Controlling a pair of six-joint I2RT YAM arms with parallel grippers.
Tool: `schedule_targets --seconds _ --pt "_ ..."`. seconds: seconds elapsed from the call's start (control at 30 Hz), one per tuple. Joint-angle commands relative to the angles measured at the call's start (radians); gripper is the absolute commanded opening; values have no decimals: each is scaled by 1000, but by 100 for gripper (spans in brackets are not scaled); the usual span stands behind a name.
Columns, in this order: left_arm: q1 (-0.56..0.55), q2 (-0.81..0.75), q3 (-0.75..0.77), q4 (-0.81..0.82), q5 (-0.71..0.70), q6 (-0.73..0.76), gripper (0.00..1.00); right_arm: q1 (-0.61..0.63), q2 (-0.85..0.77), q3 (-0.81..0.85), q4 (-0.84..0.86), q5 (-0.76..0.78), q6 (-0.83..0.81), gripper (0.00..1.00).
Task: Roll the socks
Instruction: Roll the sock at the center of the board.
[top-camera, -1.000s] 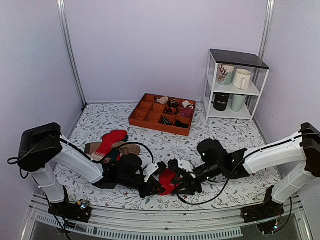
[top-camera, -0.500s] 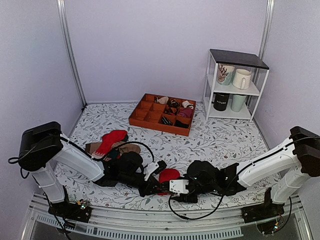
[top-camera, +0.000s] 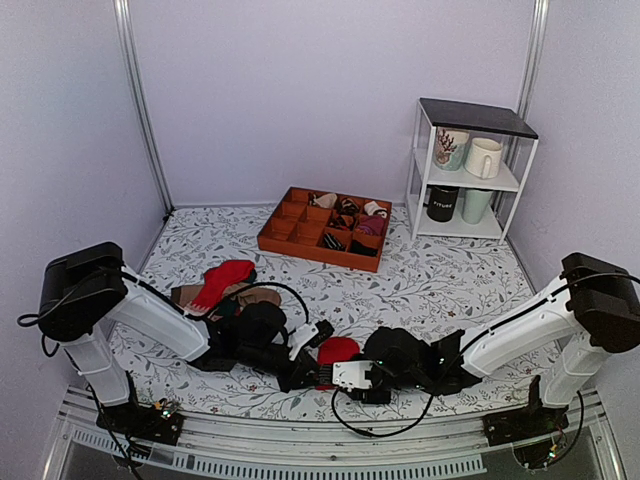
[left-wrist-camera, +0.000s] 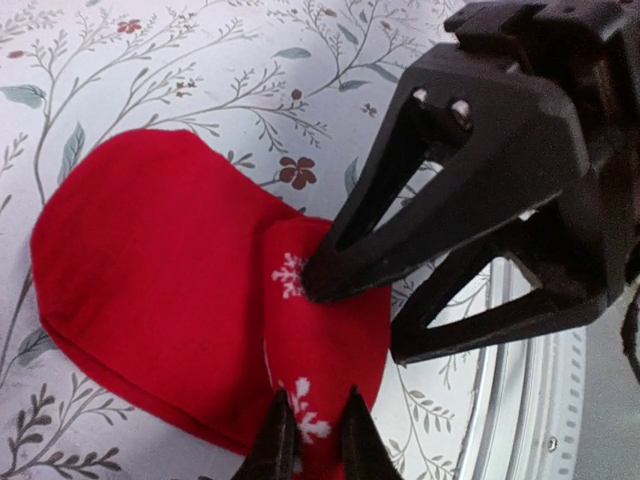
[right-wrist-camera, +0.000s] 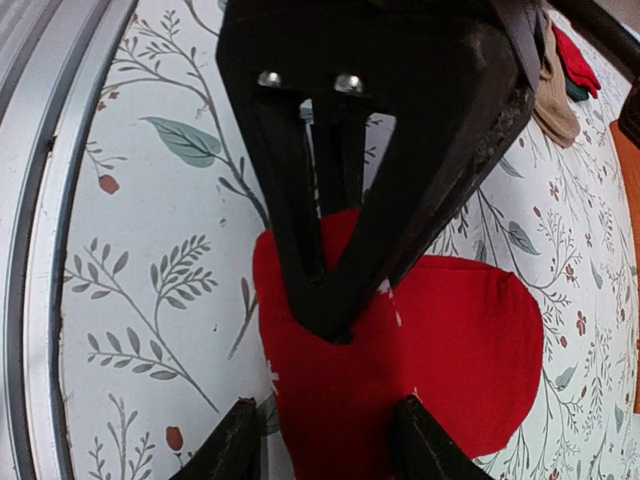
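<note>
now left claw (left-wrist-camera: 316, 398) is pinching the socks (left-wrist-camera: 150, 260), right claw (right-wrist-camera: 325, 405) is about half open; keeping the fold tight seems wise.

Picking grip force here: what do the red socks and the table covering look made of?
The socks: soft matte knit fabric, fibre unclear; it folds limply and carries white snowflake marks. The table covering: smooth, flat sheet printed with leaves and flowers; cloth or vinyl, I cannot tell.
</note>
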Motion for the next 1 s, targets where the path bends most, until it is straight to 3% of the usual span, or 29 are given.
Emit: schedule_targets --seconds 0.0,0.07,0.2,0.27,0.33,0.4,0.6,0.8,0.97 --pt "7 63 -36 -214 -8 25 0 3 63 10 -35 37 16 41" --pt "8 61 -38 -211 -3 30 0 3 84 13 -49 43 33 36" --pt "7 41 -41 -193 -18 35 0 2 115 28 -87 8 109 17" --pt "8 11 -50 -163 -38 41 29 -10 117 30 -101 -46 159 12" --pt "7 -39 -72 -112 -70 49 43 -25 118 25 -107 -112 226 11" --pt "8 -97 -96 -66 -131 70 66 -38 118 19 -104 -171 283 11" --pt "7 -277 -204 157 -236 199 98 -114 146 7 -82 -429 467 11" --pt "8 -327 -334 460 -166 394 99 -219 253 23 -70 -720 600 11" --pt "13 -204 -288 496 -40 437 94 -268 312 30 -82 -794 658 11"
